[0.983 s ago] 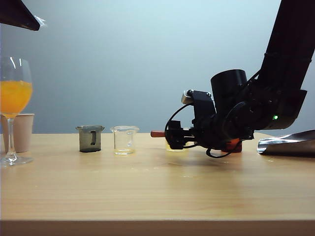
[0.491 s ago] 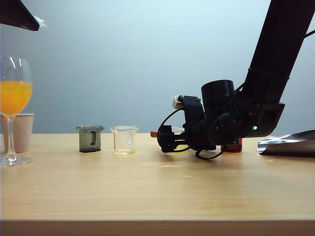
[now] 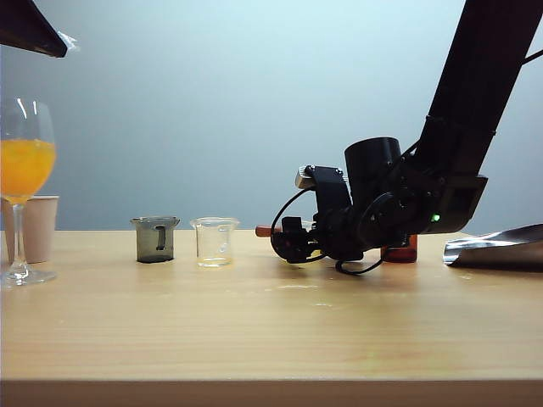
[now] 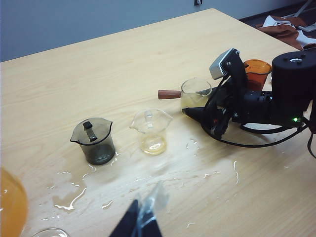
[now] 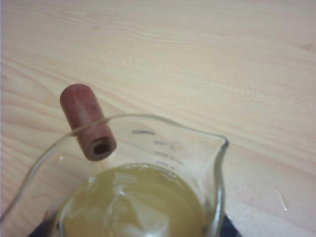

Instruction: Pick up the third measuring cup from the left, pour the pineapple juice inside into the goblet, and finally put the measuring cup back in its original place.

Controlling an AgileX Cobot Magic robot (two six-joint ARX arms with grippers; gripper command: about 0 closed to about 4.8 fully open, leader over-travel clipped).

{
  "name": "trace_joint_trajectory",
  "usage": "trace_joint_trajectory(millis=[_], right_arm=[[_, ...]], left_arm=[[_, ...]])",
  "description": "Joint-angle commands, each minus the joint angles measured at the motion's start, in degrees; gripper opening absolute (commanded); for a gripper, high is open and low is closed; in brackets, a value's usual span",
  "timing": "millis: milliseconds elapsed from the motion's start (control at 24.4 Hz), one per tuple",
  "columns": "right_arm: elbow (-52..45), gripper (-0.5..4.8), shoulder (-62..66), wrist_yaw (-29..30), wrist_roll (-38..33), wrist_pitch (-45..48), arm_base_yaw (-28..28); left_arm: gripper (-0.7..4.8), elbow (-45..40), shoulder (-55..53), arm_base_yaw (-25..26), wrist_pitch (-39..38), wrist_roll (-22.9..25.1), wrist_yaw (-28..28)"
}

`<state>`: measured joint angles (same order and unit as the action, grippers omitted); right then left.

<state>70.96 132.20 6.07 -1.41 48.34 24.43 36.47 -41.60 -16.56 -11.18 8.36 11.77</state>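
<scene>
Right hand (image 3: pixel 288 244) sits low at the table (image 3: pixel 271 331), reaching toward the third measuring cup (image 4: pixel 195 93); its fingers flank the cup from the 3 o'clock side in the exterior view, but whether they grip it or just bracket it, cannot tell. Cup stands upright on the table, mostly hidden behind the hand in the exterior view, only its reddish-brown stick handle (image 3: pixel 265 230) poking out toward 9 o'clock. Right wrist view looks down into the cup: pineapple juice (image 5: pixel 133 205) pale yellow, filling the lower part, handle across the rim, printed scale marks on the wall. Left hand (image 4: pixel 140 222) shows only as dark tips at the edge of its own wrist view, held above the table, hardly any gap between tips, nothing clearly held; state cannot tell. Goblet (image 3: pixel 24 191) stands far out at 9 o'clock from the cup, upright, bowl holding orange liquid (image 3: pixel 25 165), with a beige paper cup (image 3: pixel 38 227) just behind it. Dark smoky cup (image 3: pixel 156 238) and clear cup (image 3: pixel 215 241) stand in a row between goblet and the third cup. Amber-orange cup (image 4: pixel 256 71) sits behind the right arm. Spilled droplets (image 4: pixel 79 197) lie on the table near the dark cup. Shiny metal scoop at far 3 o'clock.
</scene>
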Motion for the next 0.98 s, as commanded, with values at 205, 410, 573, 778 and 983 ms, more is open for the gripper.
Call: trace_joint_trajectory(millis=[205,410,573,778,983], right_arm=[[0.13,1.10,-0.04,0.09,-1.40,-0.13,0.07],[0.15,1.10,-1.99,1.92,-1.81,-0.50,0.33],[0.13,1.11,-5.86,3.15,-1.79,-1.88,1.09],[0.13,1.13,-9.75,3.32,-2.93,-3.93,2.12],[0.52,1.12,-16.20,3.78,-2.91,-10.19,3.98]], left_arm=[[-0.05,0.33,0.96,0.07,0.61,0.28,-0.20],[-0.05,0.46,2.27,0.09,-0.02,0.22,-0.20],[-0.05,2.97,3.15,0.09,-5.09,-0.09,-2.71],[-0.05,6.19,3.76,0.09,-9.97,-0.44,-8.33],[-0.05,7.93,6.16,4.02,-13.46,-3.02,-7.04]])
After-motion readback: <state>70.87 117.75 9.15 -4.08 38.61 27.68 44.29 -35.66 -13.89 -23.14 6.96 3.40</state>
